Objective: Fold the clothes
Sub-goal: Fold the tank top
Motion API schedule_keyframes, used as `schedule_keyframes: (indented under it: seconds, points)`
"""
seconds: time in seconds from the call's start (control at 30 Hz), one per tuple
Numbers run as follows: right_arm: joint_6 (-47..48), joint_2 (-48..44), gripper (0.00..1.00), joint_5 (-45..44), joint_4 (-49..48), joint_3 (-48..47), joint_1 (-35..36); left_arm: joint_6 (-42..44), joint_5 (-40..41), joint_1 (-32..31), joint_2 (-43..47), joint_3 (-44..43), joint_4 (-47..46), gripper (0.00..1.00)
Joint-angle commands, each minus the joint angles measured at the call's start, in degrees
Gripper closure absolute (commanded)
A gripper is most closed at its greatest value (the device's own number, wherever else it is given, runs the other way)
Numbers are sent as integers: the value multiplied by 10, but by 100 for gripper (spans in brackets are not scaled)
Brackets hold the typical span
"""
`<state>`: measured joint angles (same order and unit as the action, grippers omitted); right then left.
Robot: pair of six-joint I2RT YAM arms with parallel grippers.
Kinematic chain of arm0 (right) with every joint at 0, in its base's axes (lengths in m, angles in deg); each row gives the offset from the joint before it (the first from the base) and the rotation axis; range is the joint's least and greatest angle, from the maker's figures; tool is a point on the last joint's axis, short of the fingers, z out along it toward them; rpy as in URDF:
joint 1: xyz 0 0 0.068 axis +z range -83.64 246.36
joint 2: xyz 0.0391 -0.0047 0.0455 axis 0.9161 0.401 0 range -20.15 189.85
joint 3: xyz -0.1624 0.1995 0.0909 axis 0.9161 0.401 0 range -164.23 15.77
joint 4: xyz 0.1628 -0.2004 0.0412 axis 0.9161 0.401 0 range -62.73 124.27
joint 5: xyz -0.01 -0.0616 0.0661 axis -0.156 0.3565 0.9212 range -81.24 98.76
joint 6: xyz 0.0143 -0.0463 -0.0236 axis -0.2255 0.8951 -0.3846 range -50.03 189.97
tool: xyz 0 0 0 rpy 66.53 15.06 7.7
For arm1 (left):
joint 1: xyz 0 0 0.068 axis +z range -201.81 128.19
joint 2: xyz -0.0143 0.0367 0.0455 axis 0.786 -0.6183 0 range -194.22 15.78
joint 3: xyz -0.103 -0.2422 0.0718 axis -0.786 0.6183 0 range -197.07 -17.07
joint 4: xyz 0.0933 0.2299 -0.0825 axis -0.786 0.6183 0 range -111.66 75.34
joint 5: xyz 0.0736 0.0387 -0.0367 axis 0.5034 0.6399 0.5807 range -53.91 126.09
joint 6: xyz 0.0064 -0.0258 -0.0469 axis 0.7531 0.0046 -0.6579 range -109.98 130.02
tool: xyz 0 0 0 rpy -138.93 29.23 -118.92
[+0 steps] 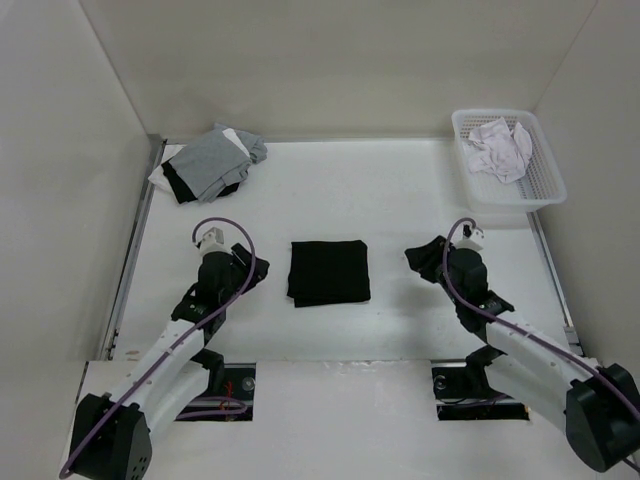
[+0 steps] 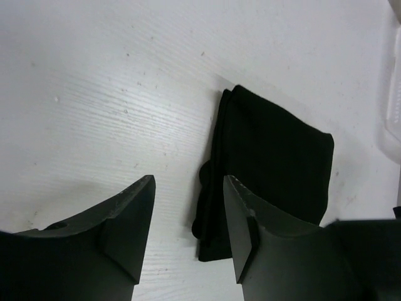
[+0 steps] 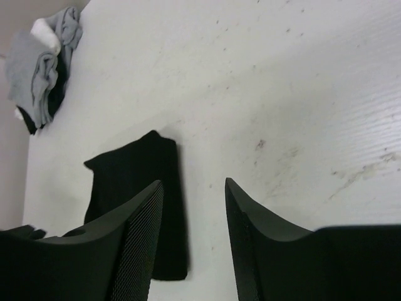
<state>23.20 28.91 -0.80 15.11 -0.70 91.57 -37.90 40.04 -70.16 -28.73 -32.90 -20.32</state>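
Black garment (image 1: 329,272): lay flat near the middle of the table (image 1: 400,190), folded into a compact rectangle, between the two arms and touching neither.
Garment edges: from the left wrist view, stacked layers showed along the side facing the left arm, slightly uneven at the near corner.
Left gripper (image 2: 188,216): released, jaws standing apart with nothing between them; it sat just to the left of the garment, pointing toward it.
Right gripper (image 3: 194,216): released as well, jaws spread and empty; it sat to the right of the garment, a little apart from its edge.
Grey-and-white pile (image 1: 210,163): heaped at the far left corner of the table, well apart from the garment.
Basket (image 1: 545,190): white, at the far right corner.
White cloth (image 1: 503,147): lay rumpled inside the basket.
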Motion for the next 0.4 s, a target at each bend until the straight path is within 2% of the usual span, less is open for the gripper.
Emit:
schedule_keyframes:
  seconds: [0.0,0.17,0.37]
  points:
    - [44,28,50,11,-84,-29,-9,25,15,18,-6,-52,29,53]
    - [57,48,50,4,-139,12,-9,39,9,25,0,-53,32,54]
    - [57,50,50,2,-143,18,-10,44,19,23,7,-46,39,55]
